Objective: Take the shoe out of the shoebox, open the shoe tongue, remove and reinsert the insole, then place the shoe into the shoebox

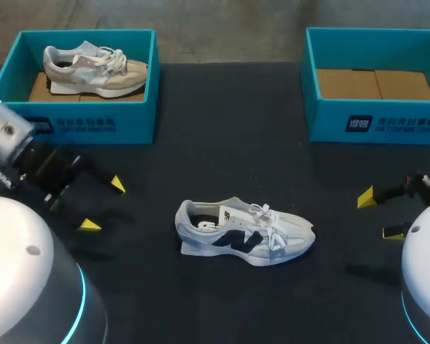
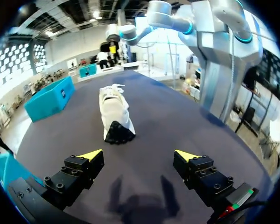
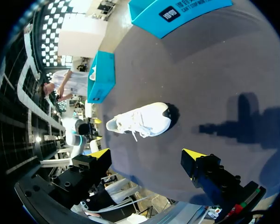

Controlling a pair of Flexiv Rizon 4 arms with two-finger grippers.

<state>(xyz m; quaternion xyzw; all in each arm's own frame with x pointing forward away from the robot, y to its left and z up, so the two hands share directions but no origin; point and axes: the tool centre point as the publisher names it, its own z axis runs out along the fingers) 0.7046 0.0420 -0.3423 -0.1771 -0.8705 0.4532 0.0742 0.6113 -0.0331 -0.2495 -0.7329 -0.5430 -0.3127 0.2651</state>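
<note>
A white shoe (image 1: 244, 236) sits upright on the dark table (image 1: 229, 136), toe pointing right, with bare tabletop on every side of it. Behind the shoe and to its left, at the table's far edge, the open teal left box (image 1: 86, 125) holds a beige shoe (image 1: 93, 68). Behind the shoe and to its right, the matching right box (image 1: 376, 122) shows a cardboard floor. The left gripper (image 1: 104, 205) hovers well apart from the shoe's heel, fingers spread and holding nothing. The right gripper (image 1: 380, 215) hovers beyond the toe, fingers likewise spread.
</note>
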